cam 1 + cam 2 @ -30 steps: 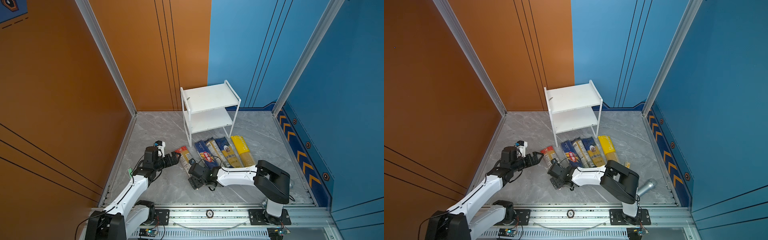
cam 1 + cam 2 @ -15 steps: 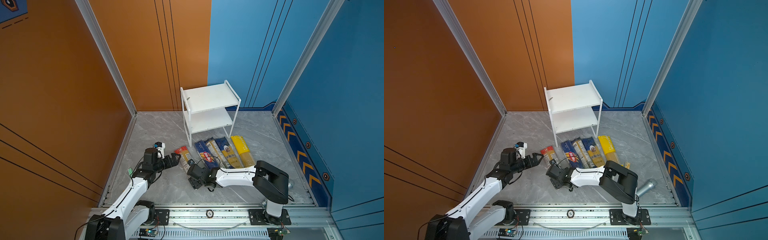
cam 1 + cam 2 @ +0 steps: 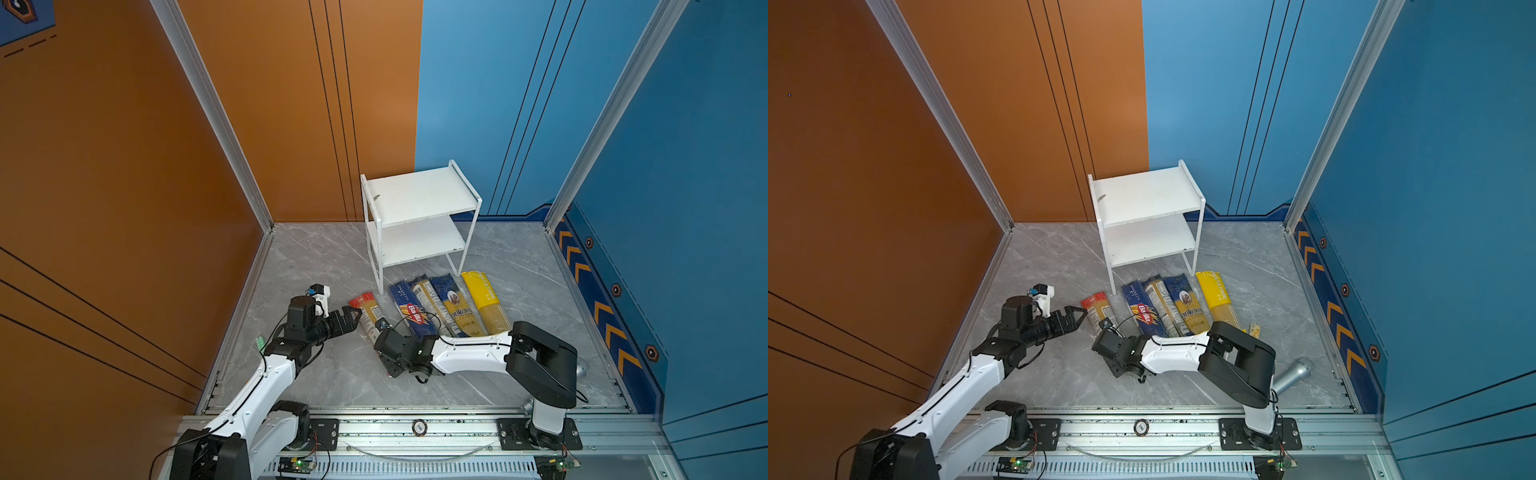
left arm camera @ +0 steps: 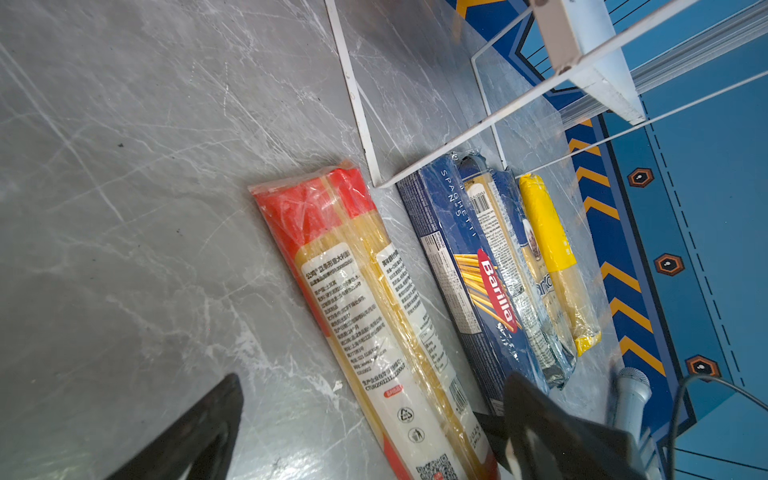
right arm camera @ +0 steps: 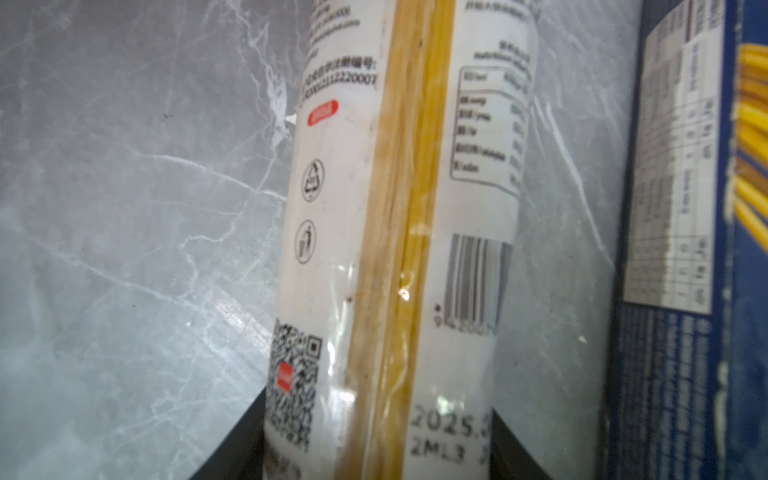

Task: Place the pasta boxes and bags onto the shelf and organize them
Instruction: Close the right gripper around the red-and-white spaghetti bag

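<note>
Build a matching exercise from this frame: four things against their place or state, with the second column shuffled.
Things:
1. red-ended pack
2. bright yellow pack
3. shelf
4. left gripper

Places or states:
A. open, holding nothing
B. between the fingers of the right gripper
C. at the right end of the row of packs in both top views
D. stands behind the row, no pack on it

Pairs: 1-B; 2-C; 3-D; 4-A
</note>
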Controlling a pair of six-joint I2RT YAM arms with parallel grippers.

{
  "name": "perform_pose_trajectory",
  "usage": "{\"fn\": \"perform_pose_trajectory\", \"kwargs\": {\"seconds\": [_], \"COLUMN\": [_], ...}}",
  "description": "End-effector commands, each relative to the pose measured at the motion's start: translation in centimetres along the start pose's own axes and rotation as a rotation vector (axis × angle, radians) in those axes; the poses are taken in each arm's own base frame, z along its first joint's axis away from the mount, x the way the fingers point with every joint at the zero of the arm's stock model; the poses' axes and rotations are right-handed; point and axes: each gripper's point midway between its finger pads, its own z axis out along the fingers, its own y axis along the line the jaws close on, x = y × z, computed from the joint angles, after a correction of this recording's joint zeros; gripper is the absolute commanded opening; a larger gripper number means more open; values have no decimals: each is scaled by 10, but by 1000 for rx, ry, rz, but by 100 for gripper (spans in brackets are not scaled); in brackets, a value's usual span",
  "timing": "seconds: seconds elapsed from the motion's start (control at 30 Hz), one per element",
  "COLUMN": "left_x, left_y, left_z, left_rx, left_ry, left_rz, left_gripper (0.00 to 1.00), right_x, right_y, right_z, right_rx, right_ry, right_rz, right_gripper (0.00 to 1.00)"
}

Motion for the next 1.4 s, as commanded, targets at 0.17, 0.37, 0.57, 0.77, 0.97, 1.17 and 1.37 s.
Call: {"fn": "perform_pose_trajectory", "kwargs": {"seconds": [0.17,0.37,0.57,0.77,0.97,1.17,1.37], "left_x": [4,3,3,3,3,3,4], "left_y": [4,4,3,2,2,2,2], "left_z": [0,0,1,1,1,1,1], "left_rx": [2,2,6,11,13,15,13], "left_ry": [6,4,7,6,7,5,7], "left_rz": [-14,-15,-15,-16,-18,-19,-20], "left_gripper": [98,98,98,98,98,98,98], "right_x": [32,31,30,30,28,20,17], "right_y": [-12,-12,-13,-14,-13,-12,-11], "right_z": [10,10,10,10,8,5,2], "right_rx": [52,42,35,33,19,11,-6], "right_ry": [112,116,126,134,133,114,111], "right_rz": [-38,-29,-23,-10,-2,17,27], "right_gripper": [45,36,24,14,8,0,0]}}
